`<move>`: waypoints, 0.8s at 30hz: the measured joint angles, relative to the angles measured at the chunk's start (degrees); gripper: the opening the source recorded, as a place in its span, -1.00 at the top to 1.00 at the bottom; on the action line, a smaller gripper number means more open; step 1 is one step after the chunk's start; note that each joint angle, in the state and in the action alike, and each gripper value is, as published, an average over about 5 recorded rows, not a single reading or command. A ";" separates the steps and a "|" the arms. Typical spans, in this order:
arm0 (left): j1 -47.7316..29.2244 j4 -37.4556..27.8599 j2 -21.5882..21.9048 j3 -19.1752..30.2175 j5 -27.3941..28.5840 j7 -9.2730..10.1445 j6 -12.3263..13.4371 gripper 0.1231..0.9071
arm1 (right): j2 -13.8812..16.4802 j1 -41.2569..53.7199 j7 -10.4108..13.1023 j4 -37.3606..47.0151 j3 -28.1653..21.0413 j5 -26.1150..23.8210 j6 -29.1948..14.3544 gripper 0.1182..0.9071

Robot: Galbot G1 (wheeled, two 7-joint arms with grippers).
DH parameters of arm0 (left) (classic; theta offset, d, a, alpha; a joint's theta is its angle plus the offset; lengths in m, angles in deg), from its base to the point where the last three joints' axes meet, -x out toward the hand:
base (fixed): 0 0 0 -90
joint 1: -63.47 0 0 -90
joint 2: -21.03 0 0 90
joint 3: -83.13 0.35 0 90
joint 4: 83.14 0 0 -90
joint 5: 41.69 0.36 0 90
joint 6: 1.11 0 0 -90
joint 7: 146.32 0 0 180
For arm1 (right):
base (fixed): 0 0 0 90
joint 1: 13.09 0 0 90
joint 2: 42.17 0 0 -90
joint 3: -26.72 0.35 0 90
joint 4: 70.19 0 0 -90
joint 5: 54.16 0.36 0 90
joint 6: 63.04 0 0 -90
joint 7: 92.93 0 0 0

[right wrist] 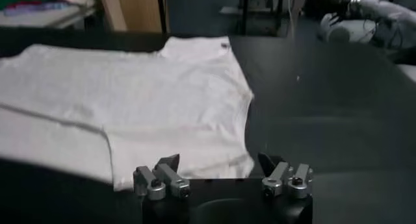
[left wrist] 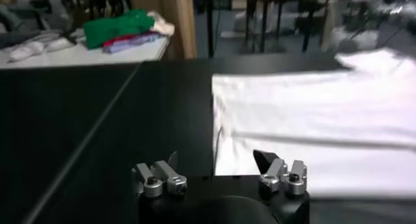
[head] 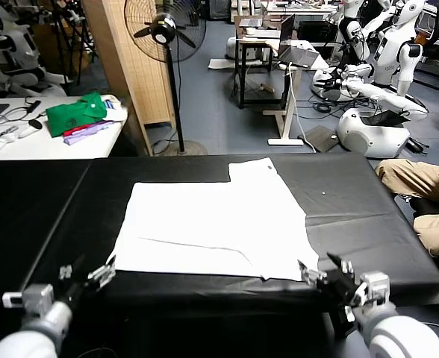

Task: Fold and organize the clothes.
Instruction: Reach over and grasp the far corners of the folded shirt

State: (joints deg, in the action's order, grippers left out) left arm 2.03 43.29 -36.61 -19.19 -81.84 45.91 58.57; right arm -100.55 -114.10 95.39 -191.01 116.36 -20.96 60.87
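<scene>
Care now goes to the next fold: the white T-shirt [head: 216, 224] lies plain side up on the black tabletop [head: 354, 186], partly folded, one sleeve toward the far edge. Left end effector [head: 100, 274] and right end effector [head: 320, 274] both stand open and empty, just off its two near corners. Each should probably pinch one layer squarely and lift together to keep the fold even.

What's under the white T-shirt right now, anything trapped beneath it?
The white T-shirt lies flat on the black table, one layer folded over itself. No lumps show. Anything thin beneath the cloth would be hidden.
</scene>
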 joint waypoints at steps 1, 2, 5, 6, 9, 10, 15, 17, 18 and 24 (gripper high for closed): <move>-2.60 -1.29 0.51 0.93 -0.38 -0.08 -0.06 -0.72 | -0.14 2.60 0.23 2.27 -1.41 0.26 -0.55 -0.72; -5.35 -2.76 0.98 2.04 -0.66 -0.14 -0.12 -0.72 | -0.35 5.30 0.51 4.72 -2.90 0.62 -0.88 -0.72; -13.54 -8.02 1.94 6.14 -1.38 -0.03 -0.23 -0.72 | -1.30 13.03 1.12 12.26 -7.37 2.15 -1.06 -0.72; -16.17 -10.03 2.09 7.70 -1.75 0.13 -0.35 -0.72 | -1.70 15.56 1.13 14.88 -8.81 2.71 -1.01 -0.72; -23.64 -16.36 2.26 12.55 -3.47 0.66 -1.19 -0.72 | -3.02 22.71 0.69 22.61 -12.61 3.54 -1.16 -0.72; -26.00 -18.42 2.26 14.13 -4.07 0.81 -1.60 -0.72 | -3.52 25.11 0.38 25.35 -13.84 3.56 -1.28 -0.72; -36.78 -28.74 2.14 21.48 -5.30 0.53 -3.03 -0.72 | -6.52 36.60 -0.89 39.49 -19.90 3.20 -2.03 -0.72; -40.29 -32.73 2.14 23.86 -5.88 0.37 -3.58 -0.72 | -7.99 40.60 -1.51 44.94 -21.98 2.54 -2.45 -0.72; -41.89 -34.65 2.11 24.90 -6.40 0.34 -3.98 -0.72 | -8.79 42.40 -1.96 47.57 -22.89 2.05 -2.69 -0.72; -48.73 -43.69 1.55 28.99 -7.37 0.08 -5.66 -0.72 | -14.04 50.65 -3.20 61.33 -25.39 -1.03 -3.91 -0.72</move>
State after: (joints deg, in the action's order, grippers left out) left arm -46.70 -0.41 -35.06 9.80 -89.21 45.99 52.91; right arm -114.59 -63.45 92.20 -129.68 90.97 -21.99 56.96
